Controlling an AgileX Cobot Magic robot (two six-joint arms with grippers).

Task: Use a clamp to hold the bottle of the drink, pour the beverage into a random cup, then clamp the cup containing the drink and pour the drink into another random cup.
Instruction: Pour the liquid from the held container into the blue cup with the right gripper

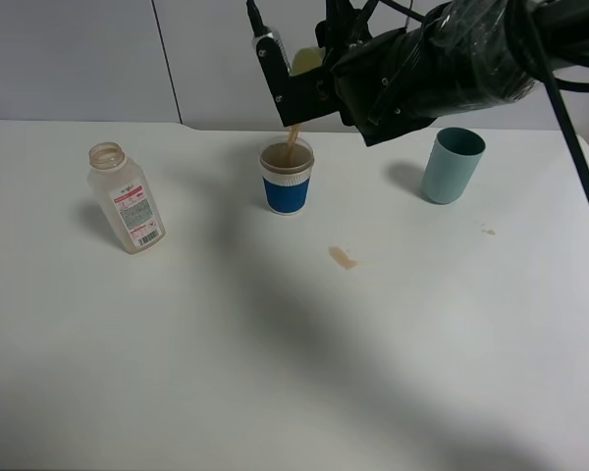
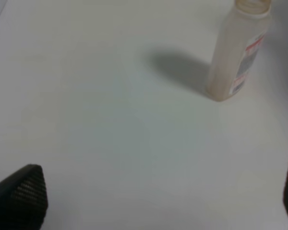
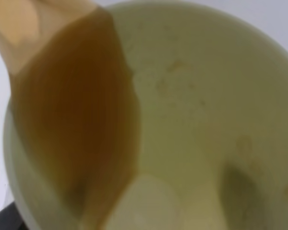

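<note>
My right gripper (image 1: 302, 86) is shut on the pale yellow-green cup containing the drink (image 1: 307, 60), tipped above the blue-sleeved paper cup (image 1: 287, 179). A thin brown stream of beverage (image 1: 293, 140) falls into that paper cup. The right wrist view looks into the tilted cup (image 3: 197, 120), with the beverage (image 3: 77, 120) running down one side of its wall. The bottle (image 1: 126, 198) stands uncapped and looks drained at the left of the table. It also shows in the left wrist view as the bottle (image 2: 237, 52), well ahead of my open left gripper (image 2: 158, 199), which holds nothing.
A teal-blue tumbler (image 1: 453, 165) stands upright to the right of the paper cup. A small brown spill (image 1: 343, 258) lies on the white table (image 1: 275, 373) in front of the paper cup. A fainter spot (image 1: 488, 232) lies near the tumbler.
</note>
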